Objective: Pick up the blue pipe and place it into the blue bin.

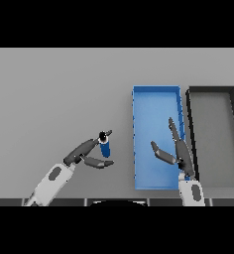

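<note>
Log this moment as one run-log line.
phase: grasp | left hand: open around upright blue pipe on grey table | right hand: open, over blue rectangular bin | black bin: right of blue bin

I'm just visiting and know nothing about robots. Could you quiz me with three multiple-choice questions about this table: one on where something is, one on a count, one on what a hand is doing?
1. The blue pipe is:
A. in the blue bin
B. left of the blue bin
C. in the dark bin

2. Bins on the table:
A. one
B. two
C. three

3. The left hand is:
A. open around the pipe
B. flat on the table
C. inside a bin

Answers:
1 B, the pipe is outside the blue bin.
2 B, a blue one and a dark bin.
3 A, its fingers are open around the pipe.
</note>
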You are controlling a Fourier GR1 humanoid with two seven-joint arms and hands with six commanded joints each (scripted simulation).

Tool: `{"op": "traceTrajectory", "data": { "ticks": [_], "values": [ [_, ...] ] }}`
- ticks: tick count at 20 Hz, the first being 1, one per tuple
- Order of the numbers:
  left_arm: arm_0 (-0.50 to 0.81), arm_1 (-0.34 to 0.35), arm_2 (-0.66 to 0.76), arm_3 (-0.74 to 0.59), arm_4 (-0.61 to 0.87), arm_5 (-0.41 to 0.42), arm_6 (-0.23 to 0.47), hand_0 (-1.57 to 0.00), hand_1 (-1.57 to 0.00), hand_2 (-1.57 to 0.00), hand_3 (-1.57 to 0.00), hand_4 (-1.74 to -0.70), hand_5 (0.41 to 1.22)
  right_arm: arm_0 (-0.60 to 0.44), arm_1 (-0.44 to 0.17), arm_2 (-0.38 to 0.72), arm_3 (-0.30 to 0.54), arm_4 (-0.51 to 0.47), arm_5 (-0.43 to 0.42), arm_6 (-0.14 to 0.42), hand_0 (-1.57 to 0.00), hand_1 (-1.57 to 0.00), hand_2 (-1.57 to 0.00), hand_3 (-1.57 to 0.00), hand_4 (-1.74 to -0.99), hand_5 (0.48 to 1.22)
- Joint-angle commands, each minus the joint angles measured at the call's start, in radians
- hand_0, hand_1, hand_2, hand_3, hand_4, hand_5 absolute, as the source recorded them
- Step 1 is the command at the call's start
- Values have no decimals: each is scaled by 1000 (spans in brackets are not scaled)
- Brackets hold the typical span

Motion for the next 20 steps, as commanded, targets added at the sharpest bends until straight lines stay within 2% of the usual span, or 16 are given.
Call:
{"op": "traceTrajectory", "data": {
  "ticks": [1, 5, 6, 8, 9, 10, 12, 14, 15, 17, 20],
  "values": [
    [-13, -20, 7, 9, 23, -11, -19, 1, 1, 1, 1, -1153, 479, -2, 0, -2, -1, -3, 1, 2, 1, 1, 1, 1, -1202, 606],
    [-36, -84, 15, 62, 44, -10, -57, 1, -2, -39, -6, -1240, 558, 3, -11, -17, 4, -18, 8, -12, 1, 1, 1, 1, -1204, 605],
    [-39, -96, 24, 73, 55, -8, -67, 1, -40, -110, -43, -1267, 585, 5, -13, -14, 6, -9, 5, -14, 1, 1, 1, 1, -1196, 603],
    [-37, -114, 21, 72, 55, 7, -48, -100, -265, -357, -215, -1317, 651, 4, -1, -4, 2, -8, 5, -5, 1, 1, 1, 1, -1198, 605],
    [-33, -125, 29, 82, 75, 1, -48, -289, -458, -539, -486, -1342, 765, 12, -2, -2, -4, -12, 11, -7, 1, 1, 1, 1, -1199, 605],
    [-30, -135, 33, 87, 85, 4, -38, -504, -677, -733, -703, -1416, 856, 14, -5, -4, -3, -11, 10, -18, 1, 1, 1, 1, -1196, 604],
    [-29, -138, 15, 67, 65, 7, -31, -888, -999, -1035, -1009, -1526, 988, 4, -3, -8, -7, -20, 12, -4, 1, 1, 1, 1, -1195, 604],
    [-35, -143, -4, 83, 52, 1, -71, -1134, -1205, -1228, -1174, -1600, 1072, 4, 0, -3, -2, -12, 8, 3, 1, 1, 1, 1, -1198, 604],
    [-26, -137, -15, 86, 38, 10, -122, -1221, -1278, -1296, -1225, -1626, 1101, -5, -10, -12, 2, -16, 11, 6, 1, 1, 1, 1, -1195, 603],
    [-19, -136, -19, 74, 32, 27, -128, -1347, -1384, -1395, -1317, -1665, 1144, -3, -2, -7, 6, -19, 13, 0, 1, 1, 1, 1, -1190, 600],
    [-21, -154, -14, 29, 32, 67, -129, -1456, -1475, -1481, -1406, -1702, 1182, -4, -13, -15, 4, -17, 11, -6, 1, 1, 1, 1, -1189, 603]
  ]
}}
